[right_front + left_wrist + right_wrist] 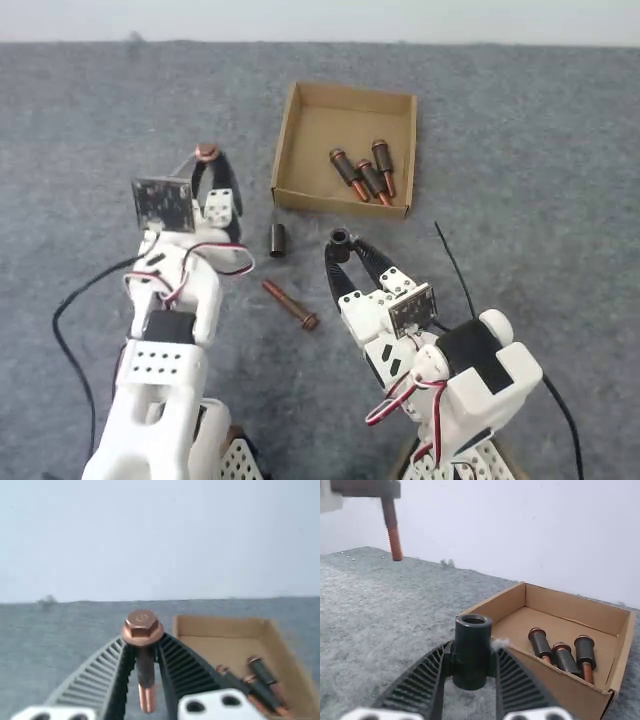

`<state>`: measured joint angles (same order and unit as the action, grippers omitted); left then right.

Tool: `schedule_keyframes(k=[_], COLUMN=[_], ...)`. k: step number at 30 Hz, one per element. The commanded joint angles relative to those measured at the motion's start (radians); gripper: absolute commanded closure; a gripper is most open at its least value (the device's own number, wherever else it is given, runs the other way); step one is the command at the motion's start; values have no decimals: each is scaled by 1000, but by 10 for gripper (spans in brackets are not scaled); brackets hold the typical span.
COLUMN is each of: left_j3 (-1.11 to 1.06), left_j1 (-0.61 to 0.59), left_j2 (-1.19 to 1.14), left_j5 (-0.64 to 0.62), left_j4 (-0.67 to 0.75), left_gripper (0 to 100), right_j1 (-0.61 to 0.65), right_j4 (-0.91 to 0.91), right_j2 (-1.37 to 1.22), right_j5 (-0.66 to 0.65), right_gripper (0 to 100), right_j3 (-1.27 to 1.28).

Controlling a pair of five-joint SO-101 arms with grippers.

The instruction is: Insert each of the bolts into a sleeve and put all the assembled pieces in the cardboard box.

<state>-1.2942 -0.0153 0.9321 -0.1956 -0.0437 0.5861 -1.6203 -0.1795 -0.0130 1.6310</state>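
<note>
**Overhead view, as I see it from the remote station.** The grey bench [520, 130] carries everything.

The left arm [170, 300] rises from the lower left of the frame. Its jaws, in the upper left quarter, are closed on the held bolt [206, 152]. In the left wrist view the held bolt [144, 645] is upright, clamped on the shank just under the hexagonal head, with the threaded end hanging free below.

The right arm [460, 370] rises from the lower right. Its jaws, near frame centre, are closed on the held sleeve [341, 238]. In the right wrist view the held sleeve [472, 650] is upright with its bore open upward and is gripped around its lower half.

The cardboard box [330, 125] sits open at upper centre. Three assembled pieces [362, 175] lie side by side in its right half, their copper tips toward the box's lower wall.

The loose bolt [290, 305] lies diagonally on the bench between the two arms, below centre, with its head toward the lower right.

The loose sleeve [277, 240] rests on the bench just below the box's lower left corner, apart from it. It appears to lie on its side, though I cannot be sure from this angle.
</note>
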Motion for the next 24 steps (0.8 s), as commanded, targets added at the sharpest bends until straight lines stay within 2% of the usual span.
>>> schedule_keyframes(k=[1,17,24], left_j3=[134,119,87], left_j1=[64,354,407], left_j2=[37,35,35], left_j5=[-133,-147,-147], left_j4=[-63,-63,-66], left_gripper=[960,960,960], right_j1=[-16,-16,-15], right_j4=[4,4,5], right_j2=[5,5,5], right_j5=[-9,-11,-12], right_gripper=[988,988,988], right_j3=[21,21,21])
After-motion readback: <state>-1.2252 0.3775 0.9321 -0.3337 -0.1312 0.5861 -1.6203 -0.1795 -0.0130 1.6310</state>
